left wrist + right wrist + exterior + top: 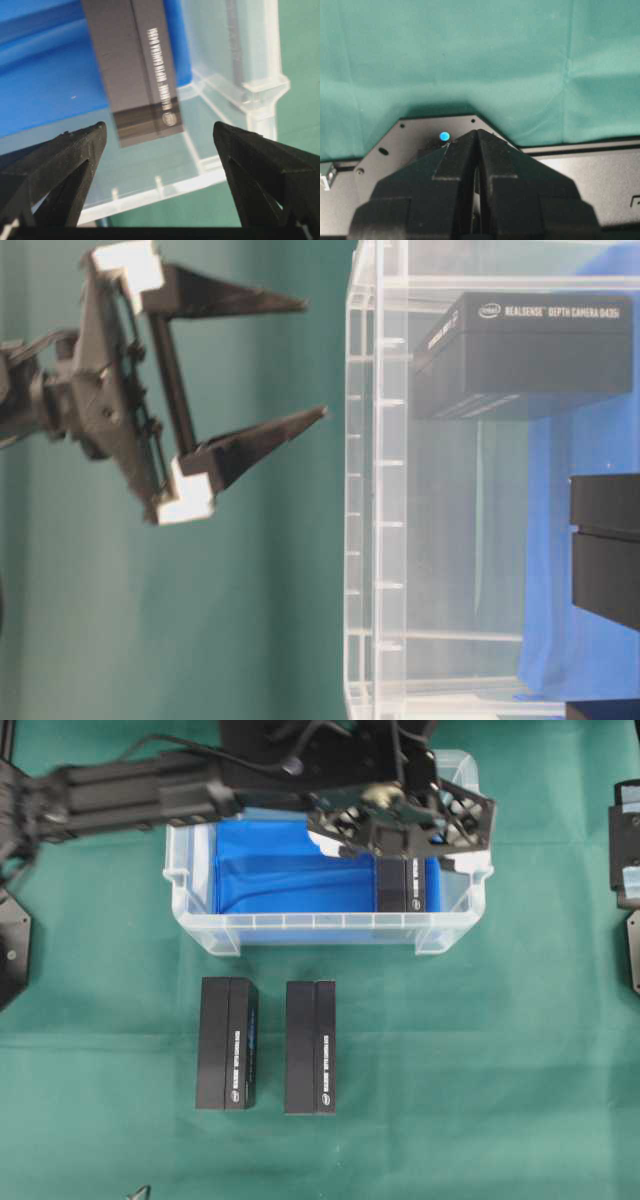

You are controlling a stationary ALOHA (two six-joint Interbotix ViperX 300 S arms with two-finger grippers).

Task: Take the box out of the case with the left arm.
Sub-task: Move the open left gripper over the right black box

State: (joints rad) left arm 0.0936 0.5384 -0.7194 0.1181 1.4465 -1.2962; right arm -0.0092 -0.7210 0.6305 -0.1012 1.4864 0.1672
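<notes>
Overhead view: you've got two spare boxes [227,1043] near the worktop's [480,1060] front edge, then the case [300,928] with the box [405,885] in its right end. Your left hand [415,820] hovers over it, spread wide to straddle it. The wrist view shows nothing's touching yet. Right hand [476,137] is pressed together.

Clear plastic case [300,928] with blue lining, black box [405,885] lying flat in its right end
</notes>
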